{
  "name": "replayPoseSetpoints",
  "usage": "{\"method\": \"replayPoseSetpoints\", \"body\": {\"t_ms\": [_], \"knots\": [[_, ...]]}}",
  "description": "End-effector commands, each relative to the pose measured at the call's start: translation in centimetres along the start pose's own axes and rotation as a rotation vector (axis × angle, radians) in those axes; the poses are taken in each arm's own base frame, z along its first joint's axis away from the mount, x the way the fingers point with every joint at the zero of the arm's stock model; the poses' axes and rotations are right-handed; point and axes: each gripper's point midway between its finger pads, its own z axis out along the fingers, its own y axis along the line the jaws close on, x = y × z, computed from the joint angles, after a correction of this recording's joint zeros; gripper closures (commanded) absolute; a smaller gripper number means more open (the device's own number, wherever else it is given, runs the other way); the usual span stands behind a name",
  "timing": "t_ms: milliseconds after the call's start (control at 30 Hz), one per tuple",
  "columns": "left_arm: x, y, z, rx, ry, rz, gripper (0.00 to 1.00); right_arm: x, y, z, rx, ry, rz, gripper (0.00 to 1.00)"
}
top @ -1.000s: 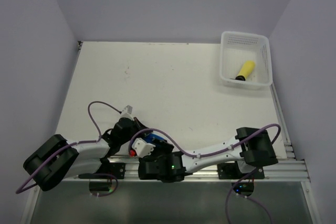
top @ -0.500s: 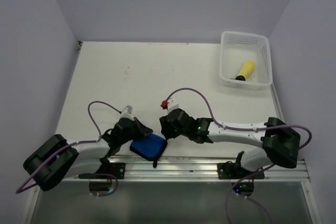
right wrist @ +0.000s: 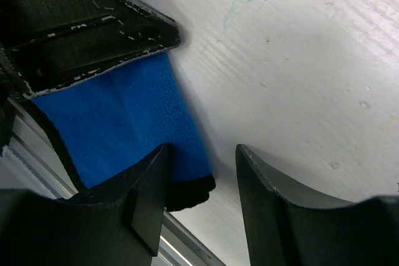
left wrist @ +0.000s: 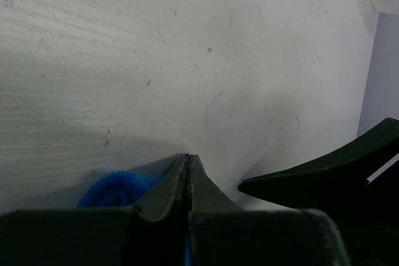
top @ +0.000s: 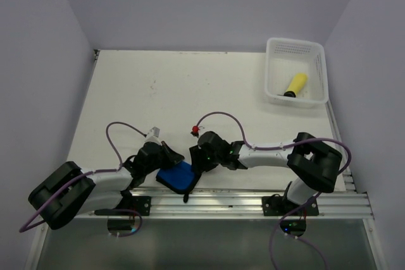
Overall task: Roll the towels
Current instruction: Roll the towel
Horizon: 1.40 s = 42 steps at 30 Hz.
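The blue towel point(top: 179, 177) lies flat at the table's near edge, its dark-edged corner over the rail; it also shows in the wrist views point(right wrist: 124, 123) point(left wrist: 109, 190). My left gripper point(top: 178, 158) point(left wrist: 188, 157) is shut, lying low over the towel's far-left edge with its tips past it on the table. My right gripper point(top: 197, 167) point(right wrist: 201, 149) is open and straddles the towel's near right corner, one finger over the cloth and the other over bare table. The yellow towel point(top: 295, 84) lies rolled in the basket.
The white perforated basket point(top: 295, 43) stands at the far right corner. An aluminium rail point(top: 253, 200) runs along the near edge just below the towel. Both grippers crowd together here; the right finger point(left wrist: 330, 175) shows close beside my left jaws.
The right arm swung off the near rail, out to the right and back in against the towel's right side. The towel, mostly hidden at first, now lies flat in view. The left arm has not moved.
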Motion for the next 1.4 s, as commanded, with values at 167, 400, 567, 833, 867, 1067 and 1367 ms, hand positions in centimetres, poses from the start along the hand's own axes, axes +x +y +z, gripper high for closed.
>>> {"method": "replayPoseSetpoints", "body": {"t_ms": [167,400,567,833,867,1067,1367], "knots": [[2.1,6.0,-1.0,-0.175,0.039,0.04,1.0,1.7,0.5,0.0,-0.059,0.046,0.03,0.49],[1.8,6.1,-1.0,-0.189,0.028,0.057,1.0,2.5,0.3,0.2,-0.057,0.084,0.022,0.51],[1.1,5.9,-1.1,-0.188,0.001,0.074,1.0,3.9,-0.3,0.1,0.021,0.134,-0.039,0.54],[1.2,6.2,-1.2,-0.198,0.003,0.077,1.0,5.2,0.1,1.1,0.045,0.178,-0.077,0.68],[1.2,6.2,-1.2,-0.197,0.001,0.075,1.0,5.4,0.1,1.1,0.048,0.185,-0.081,0.7],[0.6,5.6,-1.0,-0.19,-0.012,0.09,1.0,5.7,0.3,1.1,0.071,0.186,-0.121,0.97],[-4.6,-0.9,0.8,-0.15,-0.104,0.204,1.0,1.5,-0.9,0.2,0.196,-0.042,-0.057,1.0]]}}
